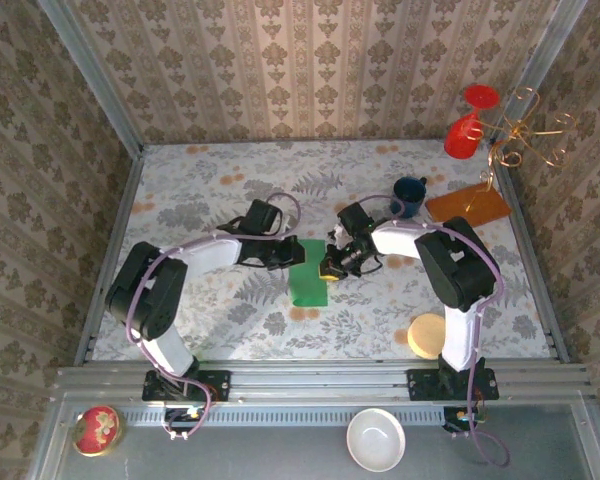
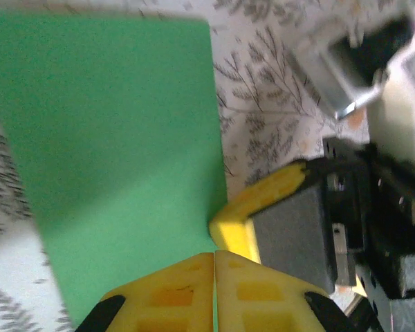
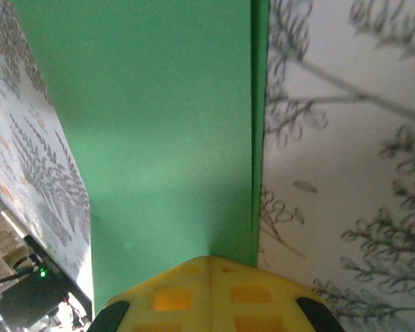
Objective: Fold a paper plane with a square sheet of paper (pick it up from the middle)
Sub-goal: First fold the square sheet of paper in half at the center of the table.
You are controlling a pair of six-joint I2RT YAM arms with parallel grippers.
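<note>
The square sheet of paper (image 1: 308, 274) is bright green and lies flat mid-table, folded over into a narrow rectangle, not a paper plane shape. In the right wrist view the sheet (image 3: 159, 124) shows two layers, the lower one peeking out along the right edge. My left gripper (image 1: 294, 254) is shut, with its yellow tips (image 2: 214, 257) just above the sheet (image 2: 117, 138) near one edge. My right gripper (image 1: 330, 268) is shut too, its tips (image 3: 211, 261) resting on the paper by the doubled edge. One of its yellow fingers (image 2: 259, 207) sits right beside my left tips.
A blue mug (image 1: 408, 196) and an orange-brown board (image 1: 467, 206) stand at the back right, under a gold rack holding a red glass (image 1: 468, 125). A tan disc (image 1: 427, 335) lies by the right arm's base. A white bowl (image 1: 375, 439) and a red round object (image 1: 97, 430) sit in front of the rail.
</note>
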